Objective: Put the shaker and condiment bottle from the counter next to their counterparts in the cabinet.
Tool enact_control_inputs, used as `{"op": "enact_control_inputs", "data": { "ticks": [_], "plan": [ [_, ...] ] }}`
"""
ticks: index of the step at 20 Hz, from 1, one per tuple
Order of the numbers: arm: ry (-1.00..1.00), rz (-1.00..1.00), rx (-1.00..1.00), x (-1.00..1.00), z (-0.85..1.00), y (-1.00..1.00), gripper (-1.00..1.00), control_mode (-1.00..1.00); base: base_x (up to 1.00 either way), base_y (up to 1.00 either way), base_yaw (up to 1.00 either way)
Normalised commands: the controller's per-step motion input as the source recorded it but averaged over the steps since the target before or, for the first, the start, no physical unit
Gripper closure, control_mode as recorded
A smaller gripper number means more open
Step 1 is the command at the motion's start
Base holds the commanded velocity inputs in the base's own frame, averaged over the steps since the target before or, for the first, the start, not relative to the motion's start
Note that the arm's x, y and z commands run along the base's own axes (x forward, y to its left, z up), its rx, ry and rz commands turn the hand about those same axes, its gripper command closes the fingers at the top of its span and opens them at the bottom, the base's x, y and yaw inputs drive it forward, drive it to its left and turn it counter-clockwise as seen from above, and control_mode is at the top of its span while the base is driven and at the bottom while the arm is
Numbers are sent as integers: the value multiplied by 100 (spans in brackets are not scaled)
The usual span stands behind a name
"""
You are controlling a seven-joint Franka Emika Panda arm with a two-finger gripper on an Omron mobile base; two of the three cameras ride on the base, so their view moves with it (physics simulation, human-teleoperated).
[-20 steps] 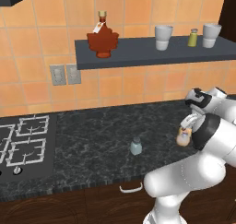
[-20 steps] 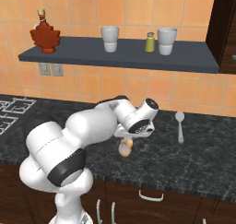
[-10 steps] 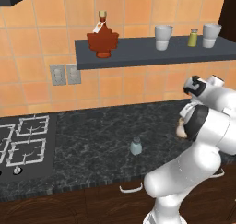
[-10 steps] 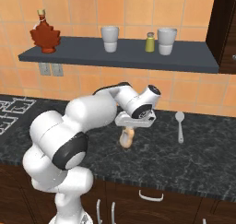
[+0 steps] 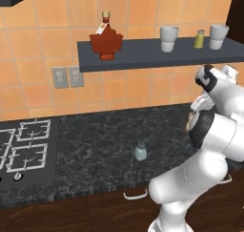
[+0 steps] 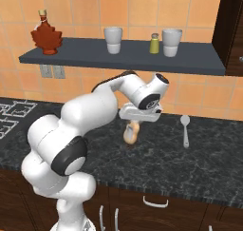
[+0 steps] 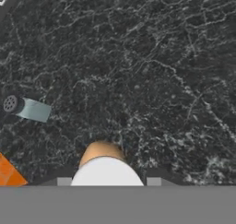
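Black counter (image 6: 199, 163) carries a spoon (image 6: 185, 130) beside the end effector (image 6: 132, 130) clamping the condiment bottle (image 6: 131, 132).

two pale cups (image 6: 113, 39) (image 6: 172, 42) stand upright on the wall shelf. a spoon (image 6: 185, 129) lies flat on the worktop near the orange tiles (image 6: 142, 6). a stove (image 5: 26, 150) with white grates sits at the far end, below two grey sockets (image 5: 66, 76) on the wall.
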Motion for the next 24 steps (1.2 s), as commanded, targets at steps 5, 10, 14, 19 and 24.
{"op": "enact_control_inputs", "data": {
  "ticks": [5, 10, 14, 19, 24],
  "plan": [
    [0, 0, 0, -14, 53, 2, 100, -100, 0, 0, 0],
    [-4, 1, 0, -20, 69, 9, 100, -100, 0, 0, 0],
    [-8, 1, 0, -37, 66, 8, 100, -100, 0, 0, 0],
    [-6, 1, -3, -27, 67, 22, 100, -100, 0, 0, 0],
    [-7, 0, -4, -17, 64, 31, 100, -100, 0, 0, 0]
  ]
}}
